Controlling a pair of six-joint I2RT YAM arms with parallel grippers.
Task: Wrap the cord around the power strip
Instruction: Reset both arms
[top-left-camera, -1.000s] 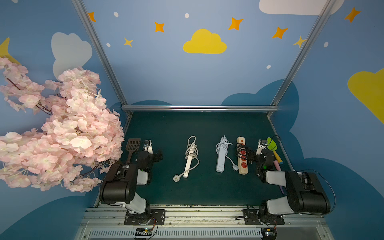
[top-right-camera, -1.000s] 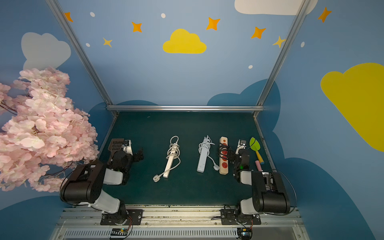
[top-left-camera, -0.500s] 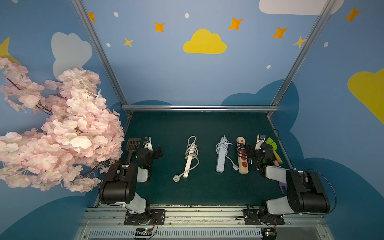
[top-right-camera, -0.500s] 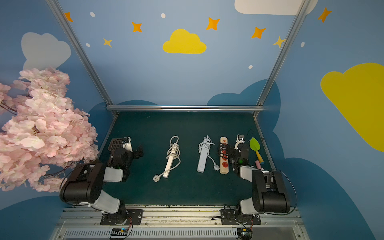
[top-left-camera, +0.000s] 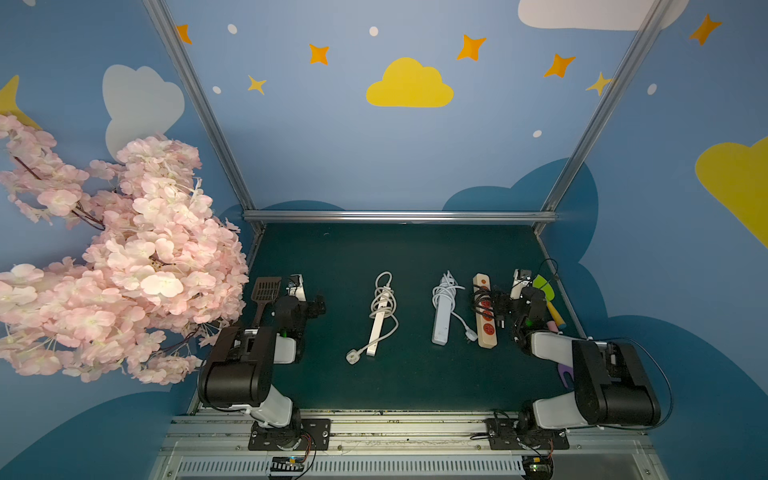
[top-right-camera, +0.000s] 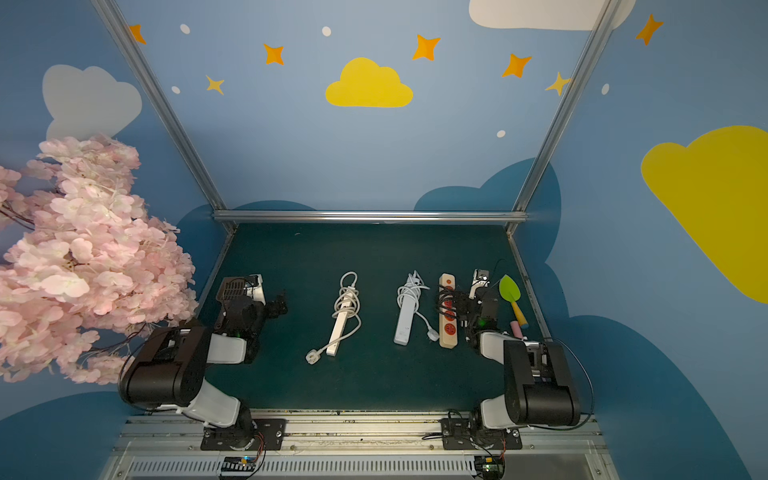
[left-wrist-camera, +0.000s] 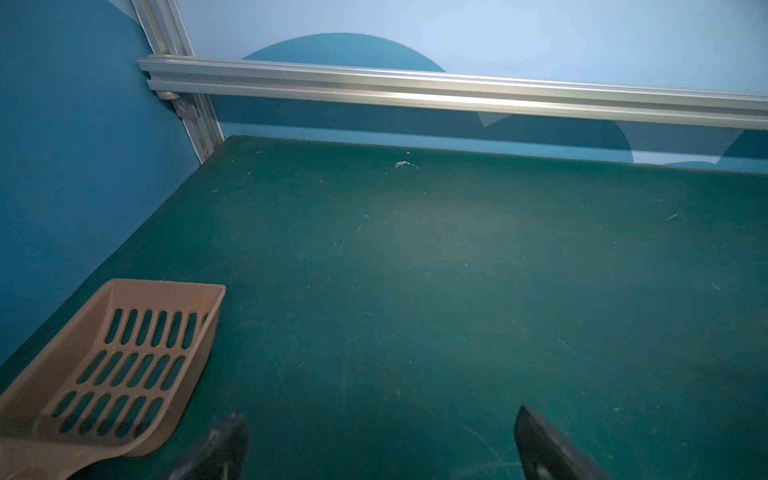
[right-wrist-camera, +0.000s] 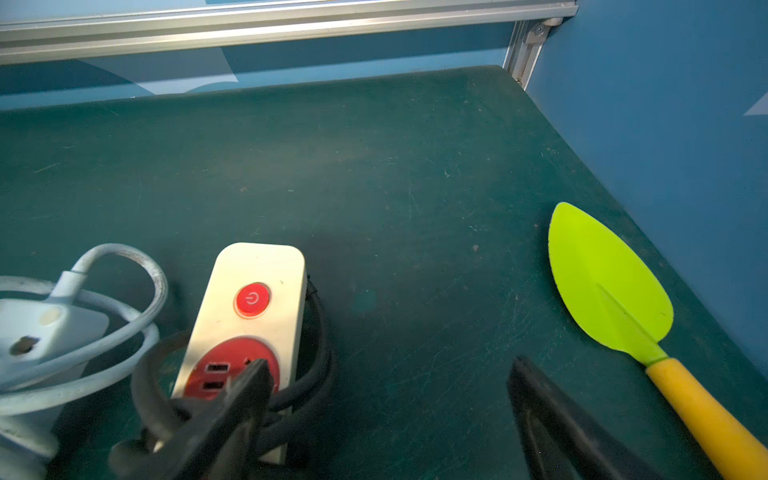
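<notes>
Where the beige power strip (right-wrist-camera: 254, 291) lies, its black cord (right-wrist-camera: 322, 361) looped around its middle, the right gripper (right-wrist-camera: 388, 365) hangs with jaws wide apart, one finger above the cord, holding nothing. Far off to that strip's left, the left gripper (left-wrist-camera: 380, 415) gapes wide, empty.

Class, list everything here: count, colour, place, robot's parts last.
Slim plastic power strip: one, white, cord-wrapped, left of centre.
Broader plastic power strip: one, pale blue-white, cord-wrapped, centre.
Cream power strip, red sockets: one, black cord around it, right of centre.
Slotted plastic scoop: one, brown, left edge.
Toy spade: one, green blade, yellow handle, right edge.
Artificial blossom branch: one, pink, far left.
Table mat: one, dark green, underneath.
Left pincer: one, black, open, beside scoop.
Right pincer: one, black, open, at cream strip.
</notes>
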